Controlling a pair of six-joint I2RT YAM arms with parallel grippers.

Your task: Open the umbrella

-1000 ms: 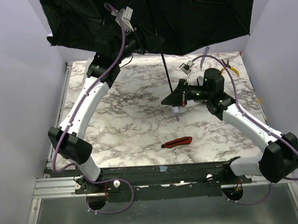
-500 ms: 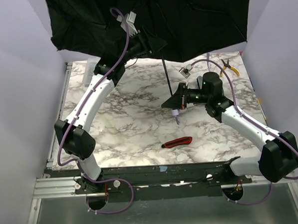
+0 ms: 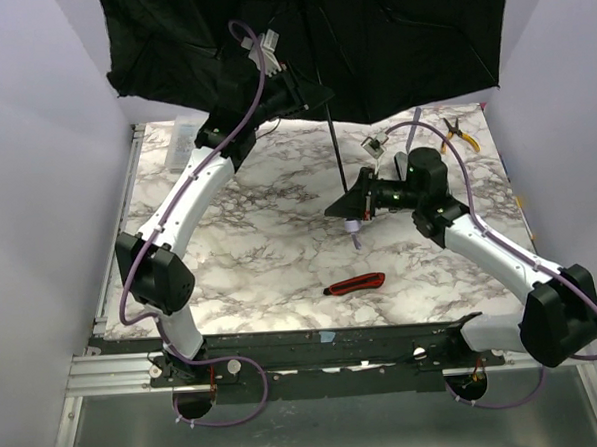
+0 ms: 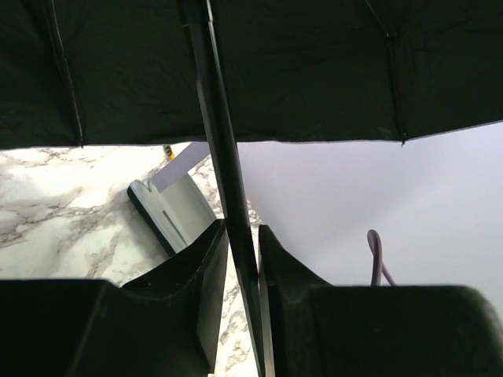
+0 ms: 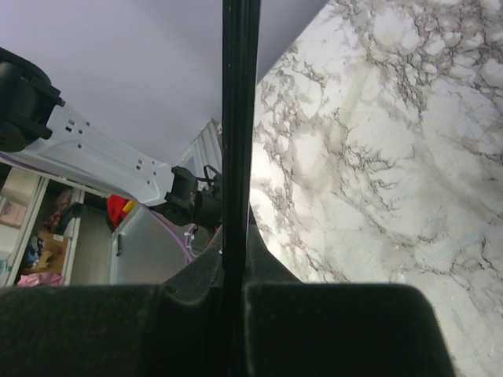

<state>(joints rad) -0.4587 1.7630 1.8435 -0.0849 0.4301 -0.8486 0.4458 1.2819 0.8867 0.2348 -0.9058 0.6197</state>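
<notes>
Over marble table (image 3: pixel 259 236) | left gripper (image 4: pixel 240 236) clamps umbrella (image 3: pixel 399 38) shaft (image 3: pixel 335 146) | right gripper (image 5: pixel 236 271) clamps shaft lower

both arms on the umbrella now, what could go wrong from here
1. The thin shaft of the umbrella is pinched by the left tool near the canopy and by the right tool low down; pulling off-axis might bend it.
2. The spread canopy looks close to both side walls and may snag there.
3. If the right tool slips, the handle end could drop onto the table.
</notes>
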